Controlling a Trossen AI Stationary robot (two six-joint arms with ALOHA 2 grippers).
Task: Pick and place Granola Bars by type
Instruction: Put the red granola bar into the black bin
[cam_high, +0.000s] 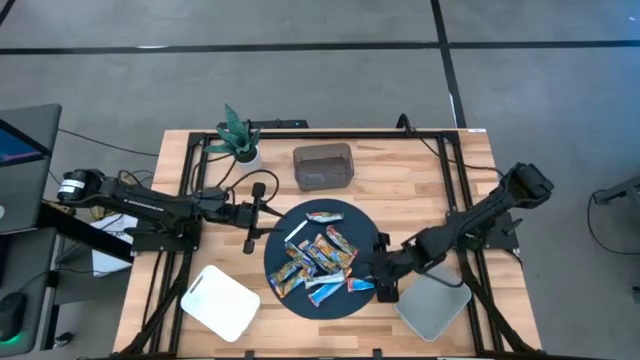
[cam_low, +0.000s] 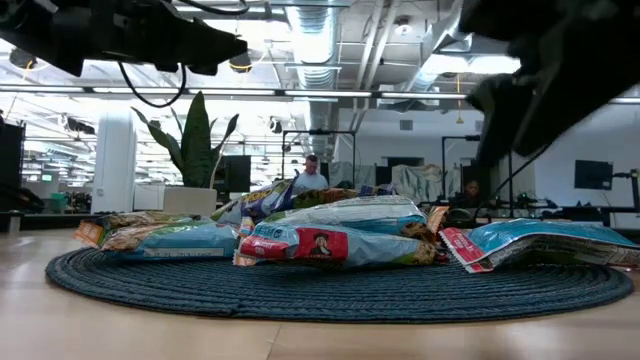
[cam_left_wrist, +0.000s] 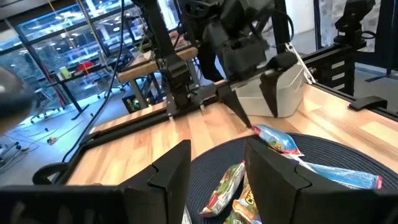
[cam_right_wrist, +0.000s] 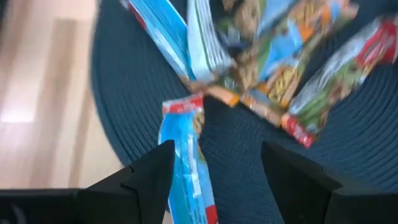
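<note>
Several granola bars (cam_high: 318, 258) in blue-white, orange-yellow and red wrappers lie heaped on a round dark mat (cam_high: 290, 300); the low view shows the heap (cam_low: 330, 235) side-on. My right gripper (cam_high: 378, 272) is open at the mat's near right edge. In its wrist view its fingers (cam_right_wrist: 217, 168) stand on either side of a blue-white bar with a red end (cam_right_wrist: 186, 155); I see no touch. That bar lies flat on the mat (cam_left_wrist: 277, 140). My left gripper (cam_high: 262, 215) waits open (cam_left_wrist: 217, 165) at the mat's left edge.
A thin white stick (cam_high: 297, 231) lies on the mat's far left part. A white tray (cam_high: 220, 302) sits near left and a grey tray (cam_high: 435, 308) near right. A dark bin (cam_high: 322, 166) and a potted plant (cam_high: 240, 135) stand at the far side.
</note>
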